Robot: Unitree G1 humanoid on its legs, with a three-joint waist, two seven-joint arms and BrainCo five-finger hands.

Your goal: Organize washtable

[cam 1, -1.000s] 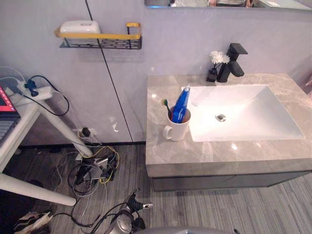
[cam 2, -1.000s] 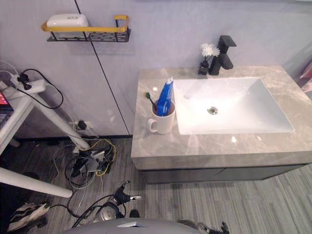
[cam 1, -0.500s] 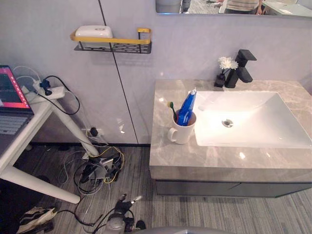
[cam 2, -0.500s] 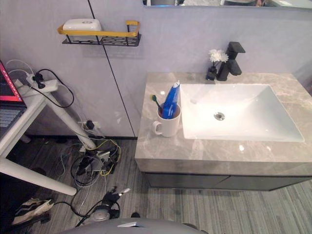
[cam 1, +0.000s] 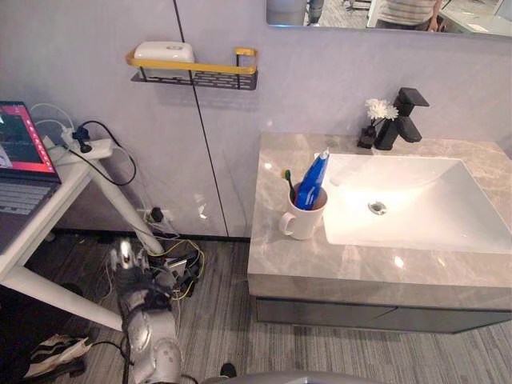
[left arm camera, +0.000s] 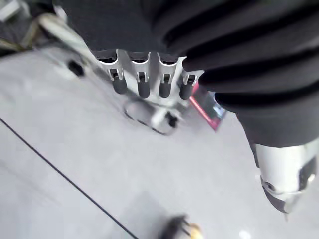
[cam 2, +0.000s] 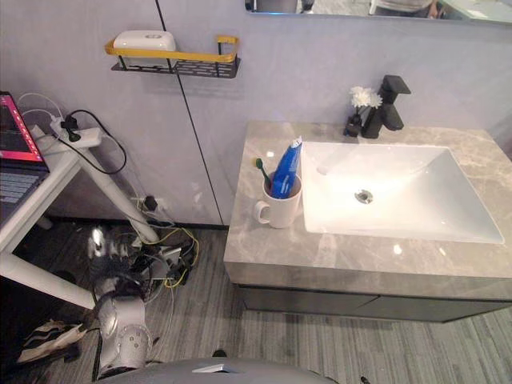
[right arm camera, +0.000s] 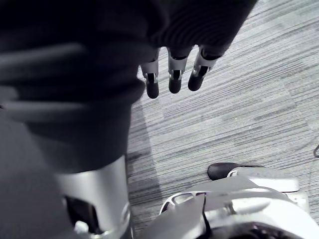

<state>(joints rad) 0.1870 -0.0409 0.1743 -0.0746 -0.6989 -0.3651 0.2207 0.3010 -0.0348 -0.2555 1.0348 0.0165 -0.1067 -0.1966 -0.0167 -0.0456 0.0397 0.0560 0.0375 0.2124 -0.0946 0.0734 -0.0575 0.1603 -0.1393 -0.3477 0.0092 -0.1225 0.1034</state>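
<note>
Mug (cam 1: 302, 222): on the tabletop (cam 1: 336, 268), at 9 o'clock of the sink (cam 1: 416, 208), just beside its rim; handle on its 9 o'clock side.
Contents: a blue tube (cam 1: 312, 180) and a toothbrush (cam 1: 288, 180) lean inside.
Handling: probably ceramic, so stiff, smooth and breakable; the light contents may spill if it tilts.
Hold: likely round the body or by the handle, kept upright.
Left robot hand (cam 1: 126, 260): fingers straight, empty; at 8 o'clock of the mug, well apart.
Right robot hand (right arm camera: 172, 69): fingers straight, empty, over the floor (right arm camera: 239, 99).

Nothing written can be read here. Any print on the blue tube (cam 1: 311, 181) standing in the white cup (cam 1: 301, 224) is too small to tell, and so is whatever the laptop screen (cam 1: 19, 146) shows.
</note>
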